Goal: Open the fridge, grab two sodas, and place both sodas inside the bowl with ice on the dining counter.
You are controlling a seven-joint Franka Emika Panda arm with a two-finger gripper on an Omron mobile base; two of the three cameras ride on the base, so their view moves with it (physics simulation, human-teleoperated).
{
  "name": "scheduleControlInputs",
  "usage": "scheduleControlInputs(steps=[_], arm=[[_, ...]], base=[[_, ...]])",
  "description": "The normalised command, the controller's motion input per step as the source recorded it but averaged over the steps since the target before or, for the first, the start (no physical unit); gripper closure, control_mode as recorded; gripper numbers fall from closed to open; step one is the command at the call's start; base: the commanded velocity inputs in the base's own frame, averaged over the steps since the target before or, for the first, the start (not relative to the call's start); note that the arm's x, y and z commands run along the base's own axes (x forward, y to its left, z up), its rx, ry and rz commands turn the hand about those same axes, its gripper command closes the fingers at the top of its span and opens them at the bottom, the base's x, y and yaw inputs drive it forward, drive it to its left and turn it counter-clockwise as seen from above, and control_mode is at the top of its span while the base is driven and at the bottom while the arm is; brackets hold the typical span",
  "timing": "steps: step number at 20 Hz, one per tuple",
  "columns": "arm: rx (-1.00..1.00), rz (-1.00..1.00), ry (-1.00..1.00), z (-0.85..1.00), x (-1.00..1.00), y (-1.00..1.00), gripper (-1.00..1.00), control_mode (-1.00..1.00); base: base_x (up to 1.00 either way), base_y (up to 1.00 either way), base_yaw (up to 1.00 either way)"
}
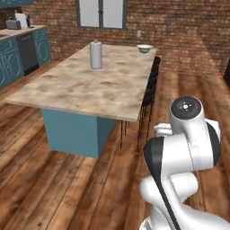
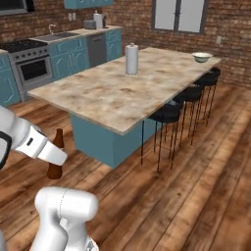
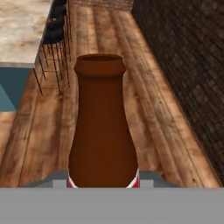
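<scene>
**Holding 1 brown soda off the dining counter's end**

Gripping the dark reddish-brown soda bottle (image 3: 103, 127) at its lower body, neck pointing away from the hand; pinched between the gripper (image 3: 103, 183) pads, with a strip of red and white label just visible at the grip in the hand view. Seen from the right base view as a brown bottle (image 2: 57, 157) partly behind the white forearm, upright, above the wooden floor (image 2: 162, 206), well short of the dining counter (image 2: 122, 93).

Stood ahead and to the left: the large beige marbled slab on a teal base, with a row of black stools (image 2: 169, 115) along its near long side. Sat near the slab's far corner: the pale bowl with ice (image 2: 202, 57), also visible in the left base view (image 1: 144, 48). Stood upright nearer the slab's middle, well apart from the bowl: 1 white paper towel roll (image 2: 131, 59).

Ran along the far left: teal cabinets (image 2: 73, 56) with a stove (image 2: 32, 66) and a sink. Closed off the back: a brick wall (image 2: 230, 29) with a window (image 2: 179, 14).
</scene>
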Motion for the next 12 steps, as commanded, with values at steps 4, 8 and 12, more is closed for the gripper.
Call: scheduleControlInputs(steps=[4, 8, 12], arm=[[0.00, 0.00, 0.00, 0.00, 0.00, 0.00, 1.00, 1.00], [0.00, 0.00, 0.00, 0.00, 0.00, 0.00, 1.00, 1.00], [0.00, 0.00, 0.00, 0.00, 0.00, 0.00, 1.00, 1.00]], base=[[0.33, -1.00, 0.13], [0.43, -1.00, 0.16], [0.44, -1.00, 0.20]])
